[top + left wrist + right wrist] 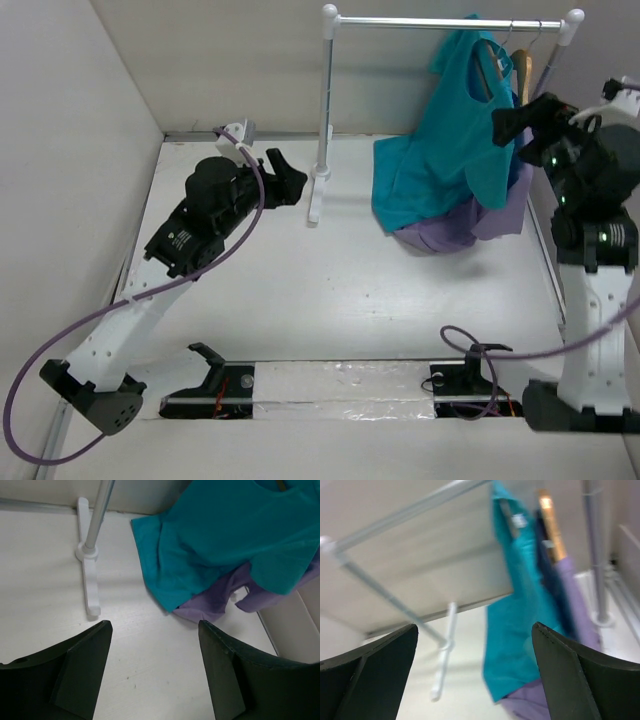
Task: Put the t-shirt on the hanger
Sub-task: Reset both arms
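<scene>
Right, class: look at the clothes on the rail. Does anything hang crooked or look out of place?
The teal t-shirt hangs lopsided from the rail, pulled off to one side, its lower part spread onto the table with the purple top bunched beneath it. Nothing looks torn or spilled.

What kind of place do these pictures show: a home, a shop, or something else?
Probably a robotics test bench: a white table boxed in by white walls, a left arm and right arm bolted at its near edge, and a clothes rack holding a teal t-shirt and a purple top.
</scene>
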You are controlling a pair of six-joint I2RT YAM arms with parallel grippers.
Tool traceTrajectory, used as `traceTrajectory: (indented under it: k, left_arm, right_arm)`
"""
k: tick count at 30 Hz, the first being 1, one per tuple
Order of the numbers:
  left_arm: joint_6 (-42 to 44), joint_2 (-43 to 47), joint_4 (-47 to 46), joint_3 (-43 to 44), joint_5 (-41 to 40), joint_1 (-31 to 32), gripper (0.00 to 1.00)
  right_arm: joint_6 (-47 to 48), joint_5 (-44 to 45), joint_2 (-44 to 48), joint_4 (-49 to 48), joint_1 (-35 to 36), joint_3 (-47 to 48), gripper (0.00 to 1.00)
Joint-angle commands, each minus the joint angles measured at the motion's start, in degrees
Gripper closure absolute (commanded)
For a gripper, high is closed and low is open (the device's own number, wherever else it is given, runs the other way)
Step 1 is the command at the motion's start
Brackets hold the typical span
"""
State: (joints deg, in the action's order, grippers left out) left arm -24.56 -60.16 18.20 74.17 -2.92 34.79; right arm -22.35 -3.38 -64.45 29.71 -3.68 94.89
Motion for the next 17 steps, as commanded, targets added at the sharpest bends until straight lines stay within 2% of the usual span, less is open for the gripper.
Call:
traceTrajectory:
  k: [1,4,6,11,14,17]
  left_arm:
    - [-0.49,-2.41,-5.09,5.71,-6.56,0.11,0.32]
    - [-1.89,-5.49,-4.93,8.18,-11.57,0.11,0.29]
    - [-3.04,-6.2,-4.66,7.92,-13.77,0.11,0.28]
    - [-6.2,-4.88,-6.94,4.5,-12.47,0.11,0.29]
    - [-6.73,-4.88,-7.12,3.7,-11.06,0.11,0.28]
    - [-6.73,-4.88,-7.38,4.22,-10.88,0.11,0.24]
  right_arm:
    - [-2.88,-8.3,10.08,-8.0,4.89,-5.49,0.0]
    - [-3.67,-13.83,17.23,-9.42,7.63,-11.56,0.0]
    - [-4.1,-13.77,19.87,-6.17,9.92,-14.54,0.0]
    - [-3.23,-12.89,26.55,-0.28,13.0,-22.19,0.0]
    - [-2.7,-12.88,27.0,0.52,14.14,-26.16,0.0]
    - [-1.65,-12.53,25.25,0.35,15.28,-23.97,0.0]
